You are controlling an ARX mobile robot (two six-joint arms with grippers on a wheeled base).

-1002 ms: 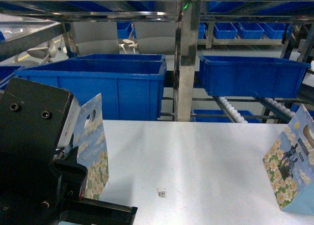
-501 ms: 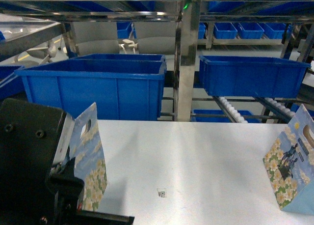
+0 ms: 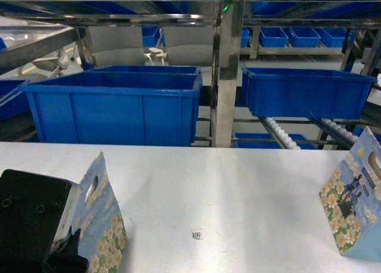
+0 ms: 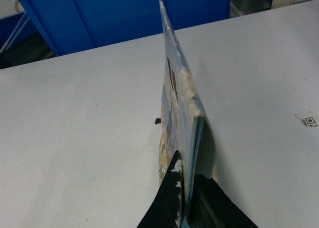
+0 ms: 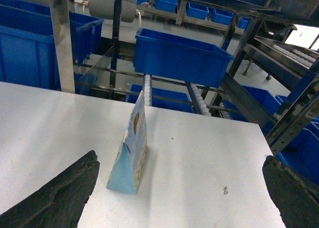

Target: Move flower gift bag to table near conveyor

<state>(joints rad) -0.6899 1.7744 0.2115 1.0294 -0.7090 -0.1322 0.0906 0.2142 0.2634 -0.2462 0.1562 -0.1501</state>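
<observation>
A flower gift bag (image 3: 100, 225) with white daisies on light blue stands upright at the near left of the white table (image 3: 238, 183). My left gripper (image 4: 186, 208) is shut on the bag's near edge (image 4: 174, 88), one black finger on each side. The bag's base is at or just above the tabletop; I cannot tell which. A second flower gift bag (image 3: 354, 207) stands free at the table's right, also seen in the right wrist view (image 5: 130, 148). My right gripper (image 5: 180, 161) hangs open above the table, with the second bag near its left finger. The conveyor (image 3: 283, 136) with white rollers runs behind the table.
Two large blue bins (image 3: 119, 106) (image 3: 303, 91) sit on the steel rack behind the table's far edge, with a steel post (image 3: 226, 76) between them. A small square code marker (image 3: 196, 233) lies on the tabletop. The table's right edge (image 5: 266, 153) borders more rack framing.
My left arm has dropped lower and nearer in the head view, carrying the flower gift bag down with it. The bag on the right has not moved.
</observation>
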